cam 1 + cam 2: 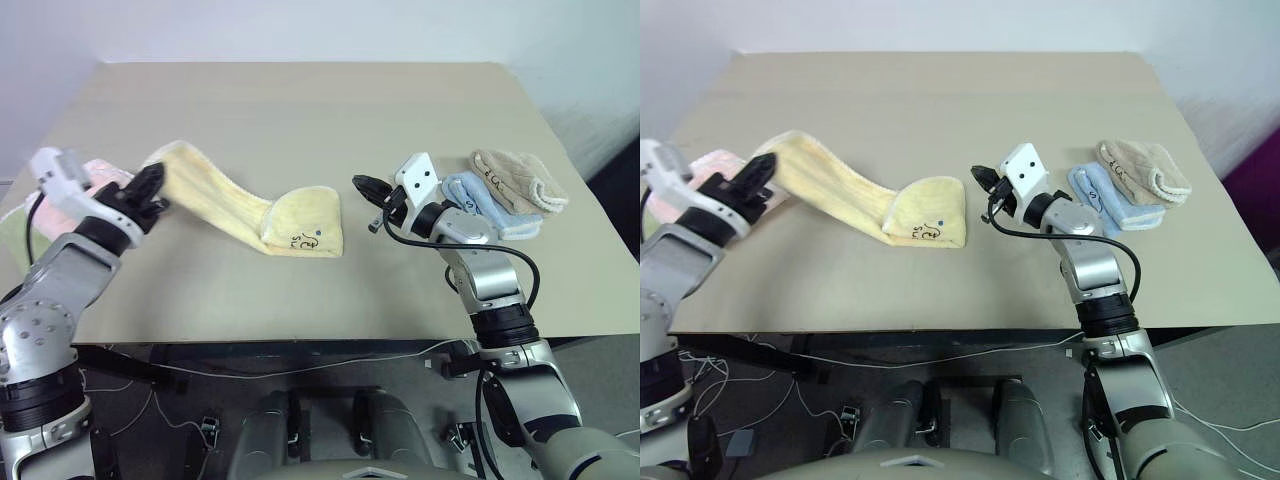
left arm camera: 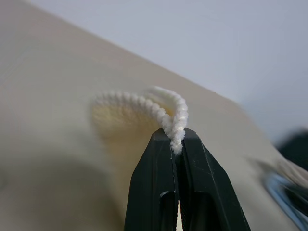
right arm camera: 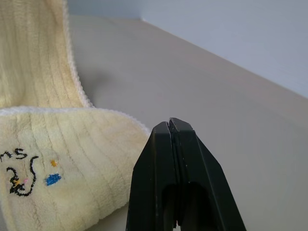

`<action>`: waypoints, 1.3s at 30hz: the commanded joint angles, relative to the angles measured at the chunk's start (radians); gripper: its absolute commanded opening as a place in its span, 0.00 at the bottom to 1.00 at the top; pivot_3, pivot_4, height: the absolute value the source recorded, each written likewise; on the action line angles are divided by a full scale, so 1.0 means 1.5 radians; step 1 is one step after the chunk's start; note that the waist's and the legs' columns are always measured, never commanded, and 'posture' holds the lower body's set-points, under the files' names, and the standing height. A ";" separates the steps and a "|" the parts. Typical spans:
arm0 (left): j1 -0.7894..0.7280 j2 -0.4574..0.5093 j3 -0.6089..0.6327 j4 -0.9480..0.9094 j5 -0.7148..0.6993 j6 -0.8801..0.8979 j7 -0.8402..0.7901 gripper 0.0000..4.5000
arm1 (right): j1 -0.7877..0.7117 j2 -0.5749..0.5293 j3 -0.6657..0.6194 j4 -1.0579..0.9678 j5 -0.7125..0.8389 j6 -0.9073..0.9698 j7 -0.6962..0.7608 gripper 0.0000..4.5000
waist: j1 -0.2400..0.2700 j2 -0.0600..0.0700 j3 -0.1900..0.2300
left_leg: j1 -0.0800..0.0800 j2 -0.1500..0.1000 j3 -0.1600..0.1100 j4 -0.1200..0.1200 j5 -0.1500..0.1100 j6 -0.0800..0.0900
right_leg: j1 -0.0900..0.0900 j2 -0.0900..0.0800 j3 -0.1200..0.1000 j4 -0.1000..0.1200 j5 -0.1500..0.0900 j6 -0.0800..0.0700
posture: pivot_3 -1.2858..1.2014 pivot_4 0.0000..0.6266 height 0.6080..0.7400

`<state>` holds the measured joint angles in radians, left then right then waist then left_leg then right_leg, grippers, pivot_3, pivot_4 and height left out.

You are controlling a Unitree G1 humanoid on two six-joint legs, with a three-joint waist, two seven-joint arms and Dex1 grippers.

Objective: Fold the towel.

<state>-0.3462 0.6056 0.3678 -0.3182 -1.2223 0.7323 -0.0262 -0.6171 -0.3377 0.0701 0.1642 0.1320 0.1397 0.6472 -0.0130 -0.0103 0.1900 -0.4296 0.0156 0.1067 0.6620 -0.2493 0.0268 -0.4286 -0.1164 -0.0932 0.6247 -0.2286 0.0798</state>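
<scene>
A: Towel point(image 1: 245, 212) first — where does it lie?

B: Pale yellow terry, stretched across the left half of the table point(image 1: 300, 110). Its right end is folded over on itself and rests flat on the tabletop, with small dark lettering and a blue dot on the top layer. From there the band climbs to the left, clear of the surface, up to the left gripper point(image 1: 155, 187).

A: So the left gripper has it?

B: Yes. In the left wrist view the two black fingers point(image 2: 156, 183) are pressed together with the whitish stitched edging pinched between their tips, and a loop of that edging curls over above them. The towel's left end hangs from that pinch.

A: And the right gripper point(image 1: 360, 184)?

B: Closed and holding nothing. Its fingers point(image 3: 159, 183) meet along their whole length. It hovers just to the right of the folded end, pointing toward it, with bare table between the tips and the cloth.

A: What else is on the table?

B: A pink towel point(image 1: 105, 175) sits behind the left gripper, near the table's left edge. On the right side, well apart from the yellow one, a folded light blue towel point(image 1: 480, 203) lies against a folded beige towel point(image 1: 518, 178), the beige one farther to the right and partly over it.
</scene>
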 commanded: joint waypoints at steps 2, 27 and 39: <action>-0.058 -0.006 -0.113 -0.051 0.089 -0.006 -0.079 0.01 | 0.007 -0.010 -0.014 -0.044 0.001 0.001 -0.012 0.00 | 0.000 0.000 0.000 | 0.000 0.000 0.000 0.000 0.000 0.000 | 0.000 0.001 0.000 0.000 0.000 0.000 | 0.52 0.24 1.00; -0.126 -0.133 -0.321 0.001 0.393 0.008 -0.254 0.39 | 0.043 -0.023 -0.018 -0.107 0.004 0.027 -0.047 0.00 | 0.001 0.000 0.001 | -0.001 0.001 0.000 0.000 0.001 0.003 | -0.001 0.002 0.000 0.000 0.000 0.000 | 0.52 0.24 1.00; -0.098 -0.110 -0.171 0.060 0.452 -0.024 -0.173 0.95 | 0.014 0.015 -0.002 -0.116 0.036 0.074 -0.038 0.00 | 0.000 0.000 0.001 | 0.000 0.001 0.000 0.000 0.001 0.003 | 0.000 0.002 0.000 0.001 0.000 0.000 | 0.52 0.24 1.00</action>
<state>-0.4818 0.4337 0.0804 -0.2376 -0.5901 0.7397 -0.3117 -0.5661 -0.3277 0.0659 0.0403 0.1623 0.2380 0.5871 -0.0130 -0.0104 0.1909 -0.4301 0.0165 0.1068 0.6625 -0.2474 0.0313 -0.4292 -0.1125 -0.0930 0.6258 -0.2286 0.0804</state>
